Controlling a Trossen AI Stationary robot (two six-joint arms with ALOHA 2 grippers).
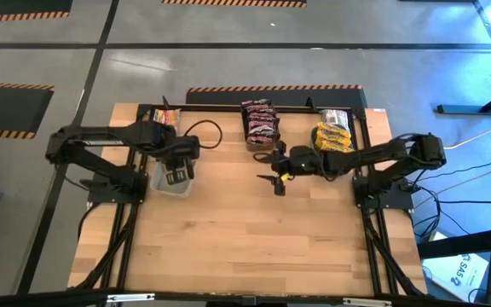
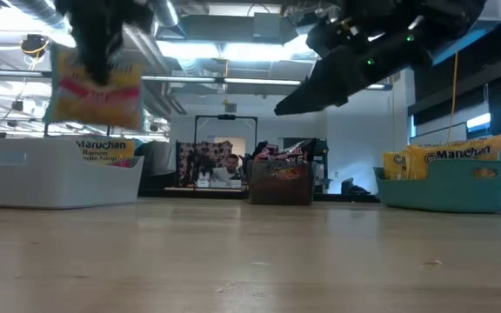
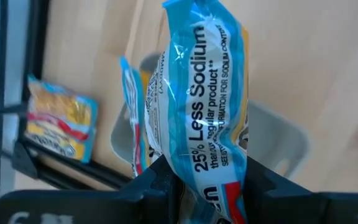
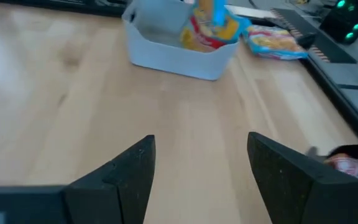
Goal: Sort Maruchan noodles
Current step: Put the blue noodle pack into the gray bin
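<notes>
My left gripper (image 1: 176, 170) is shut on a light blue and yellow Maruchan packet (image 3: 197, 106) and hovers over the clear grey bin (image 1: 167, 182) at the table's left. Another packet (image 3: 132, 130) stands in that bin. One more packet (image 1: 167, 115) lies flat on the table beyond the bin. Dark red packets (image 1: 260, 121) fill the middle far bin, and yellow packets (image 1: 332, 135) fill the right far bin. My right gripper (image 1: 277, 181) hangs open over the table's middle, touching nothing. My left gripper pinches the light blue packet between its two fingers at one end (image 3: 213, 186), coming from above and pointing down. The packet (image 2: 94, 87) hangs below the fingers, lifted clear, above the bin's rim (image 2: 59, 143).
The three bins stand along the far half of the table: grey (image 2: 59, 178) on the left, dark (image 2: 278, 187) in the middle, teal (image 2: 446, 184) on the right. The near half of the wooden table (image 1: 245, 247) is bare wood. A black frame borders the table.
</notes>
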